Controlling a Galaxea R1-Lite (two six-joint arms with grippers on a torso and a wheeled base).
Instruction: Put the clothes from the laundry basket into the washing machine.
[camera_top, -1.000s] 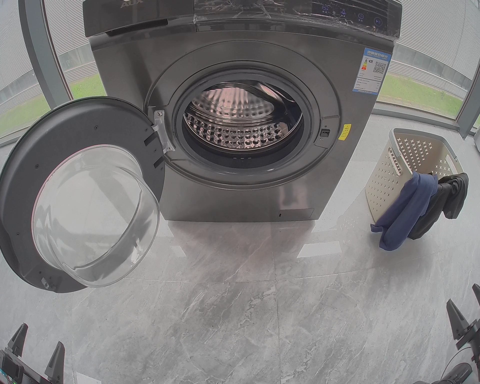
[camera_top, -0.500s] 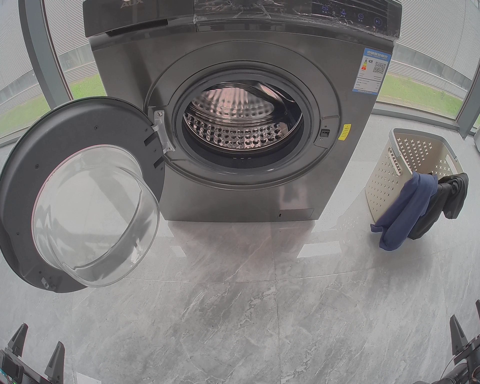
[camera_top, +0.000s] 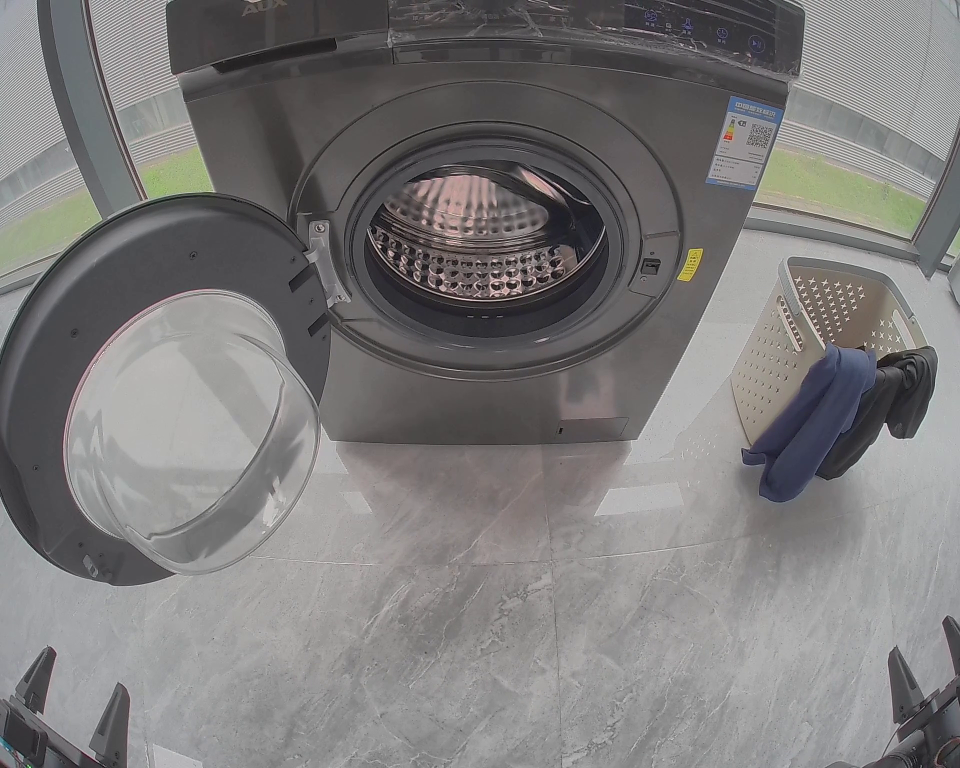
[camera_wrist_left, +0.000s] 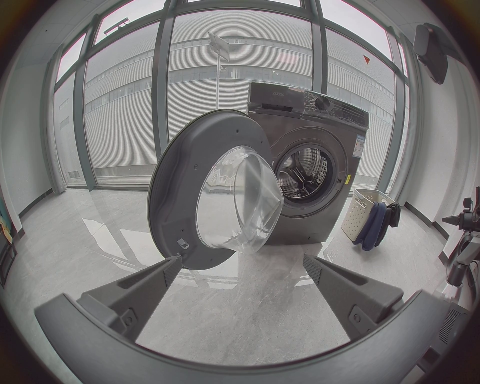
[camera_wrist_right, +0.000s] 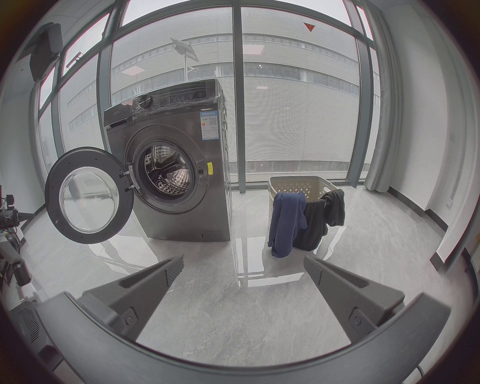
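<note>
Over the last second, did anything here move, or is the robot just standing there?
The right gripper sank toward the head view's lower edge, back toward the robot, open and empty. Nothing was grasped or released. The left gripper kept still, open. The blue garment and black garment still hang over the laundry basket, and the washing machine door stays open.

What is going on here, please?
Nothing is held yet. The grey front-loading washing machine stands with its round door open and its drum empty. A blue garment and a black garment hang over the rim of the cream perforated laundry basket beside it. The left gripper and right gripper are open, away from the clothes.
</note>
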